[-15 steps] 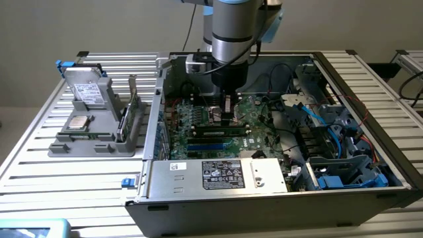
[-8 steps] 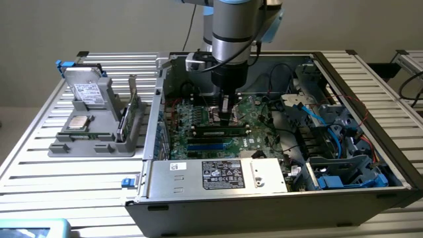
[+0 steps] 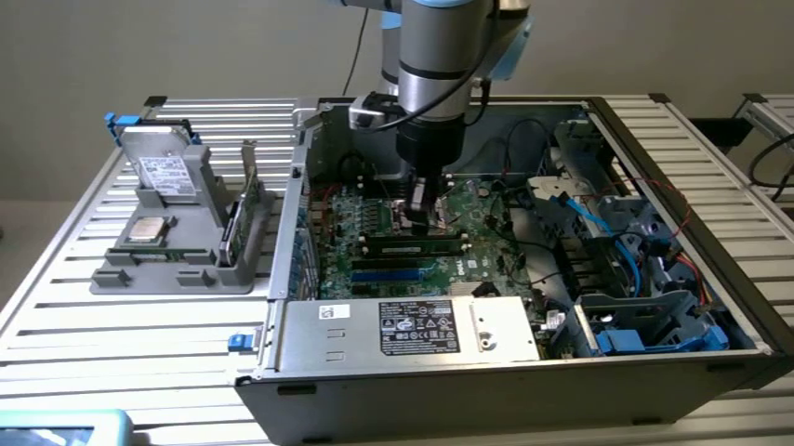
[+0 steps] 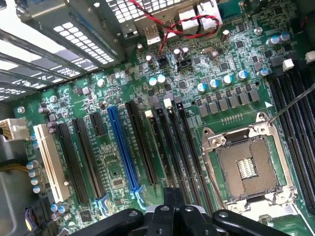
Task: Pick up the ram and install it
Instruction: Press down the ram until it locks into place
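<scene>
Green ram (image 3: 416, 249) seated below jaws.

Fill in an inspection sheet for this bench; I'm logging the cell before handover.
Surface: slatted metal table carrying an open PC case.
Job's things: ram lies along a slot on the motherboard, directly under the gripper; whether it is seated cannot be told. The processor socket is empty.
Clutter: grey holder at the exterior view's left, with a drive, a processor and a spare stick.
Grippers: gripper low inside the case, over the slots.
Cables: red and black wires; blue cables by the drive bays.
Surroundings: plain wall.
</scene>
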{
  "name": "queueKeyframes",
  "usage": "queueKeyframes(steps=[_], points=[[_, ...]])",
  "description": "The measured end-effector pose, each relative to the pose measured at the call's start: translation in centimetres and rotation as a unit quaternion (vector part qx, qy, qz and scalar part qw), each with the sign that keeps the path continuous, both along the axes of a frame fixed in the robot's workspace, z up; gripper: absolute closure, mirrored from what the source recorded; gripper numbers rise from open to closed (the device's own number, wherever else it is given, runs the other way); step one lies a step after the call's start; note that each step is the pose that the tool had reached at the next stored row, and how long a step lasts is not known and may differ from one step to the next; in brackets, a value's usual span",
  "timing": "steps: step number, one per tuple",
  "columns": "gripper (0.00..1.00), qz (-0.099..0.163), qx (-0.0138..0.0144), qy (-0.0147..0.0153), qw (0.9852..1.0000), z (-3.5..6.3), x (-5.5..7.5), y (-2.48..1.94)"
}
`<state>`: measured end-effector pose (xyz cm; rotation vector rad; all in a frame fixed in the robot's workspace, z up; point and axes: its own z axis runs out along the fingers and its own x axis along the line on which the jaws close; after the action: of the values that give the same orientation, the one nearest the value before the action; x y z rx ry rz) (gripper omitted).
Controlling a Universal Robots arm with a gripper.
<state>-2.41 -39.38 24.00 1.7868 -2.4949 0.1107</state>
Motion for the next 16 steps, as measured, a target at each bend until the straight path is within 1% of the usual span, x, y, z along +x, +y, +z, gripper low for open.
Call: queueKeyframes(steps=[4, 8, 12, 16], points=[[0.89, -0.022, 0.0002, -0.0003, 0.9997, 0.0, 0.0, 0.0], [0.89, -0.045, 0.0002, -0.0008, 0.999, 0.0, 0.0, 0.0], [0.89, -0.069, 0.0004, -0.0008, 0.9976, 0.02, 0.0, 0.0], [0.89, -0.092, 0.001, -0.0007, 0.9957, 0.02, 0.0, 0.0]])
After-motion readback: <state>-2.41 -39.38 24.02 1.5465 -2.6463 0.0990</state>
